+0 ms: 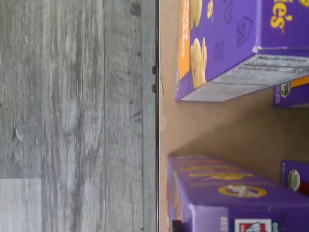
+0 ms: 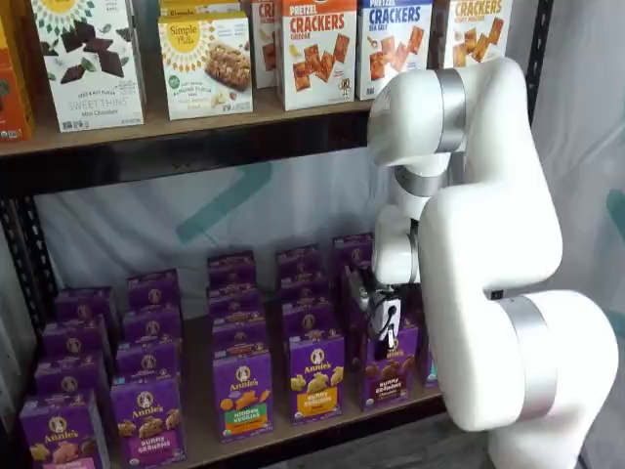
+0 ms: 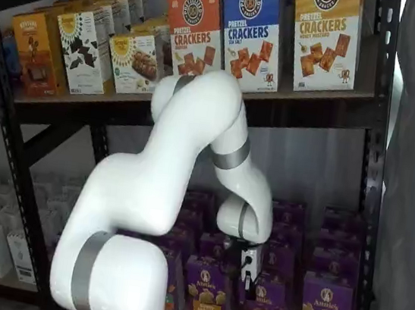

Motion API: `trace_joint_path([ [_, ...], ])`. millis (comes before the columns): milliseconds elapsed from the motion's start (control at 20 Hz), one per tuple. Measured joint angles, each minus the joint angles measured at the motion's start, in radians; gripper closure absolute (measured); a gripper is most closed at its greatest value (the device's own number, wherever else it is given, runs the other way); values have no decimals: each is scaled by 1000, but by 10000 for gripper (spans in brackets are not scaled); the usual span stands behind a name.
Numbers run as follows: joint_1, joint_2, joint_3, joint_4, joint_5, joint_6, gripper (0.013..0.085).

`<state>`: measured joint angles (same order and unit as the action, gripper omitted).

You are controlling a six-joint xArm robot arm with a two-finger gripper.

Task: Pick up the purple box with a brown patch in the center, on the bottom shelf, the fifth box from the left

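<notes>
White arm (image 2: pixel 488 283) fills our foreground in both shelf views, bent down toward the bottom shelf (image 2: pixel 293 442). At its tip we see the gripper (image 2: pixel 384 337) down on top of the purple box (image 2: pixel 387 369), which stands in the front row with brown crackers pictured on its face; the black fingers (image 3: pixel 248 266) look closed on that box's upper edge. At nine o'clock of it we note a purple carton with a yellow band (image 2: pixel 315 376). In the wrist view we see purple cartons (image 1: pixel 241 43) on brown board beside grey plank floor (image 1: pixel 72 116).
</notes>
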<state>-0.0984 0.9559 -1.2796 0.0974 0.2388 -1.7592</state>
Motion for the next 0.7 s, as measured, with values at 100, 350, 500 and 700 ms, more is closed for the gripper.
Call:
trace_joint_path([
  [100,1,-2,3,9,0,-8,650],
  [350,4,-10,10,33,5,-27,650],
  [500,6,-15,18,52,2,-44,650],
  [700,2,-30,39,-3,-9,5,650],
])
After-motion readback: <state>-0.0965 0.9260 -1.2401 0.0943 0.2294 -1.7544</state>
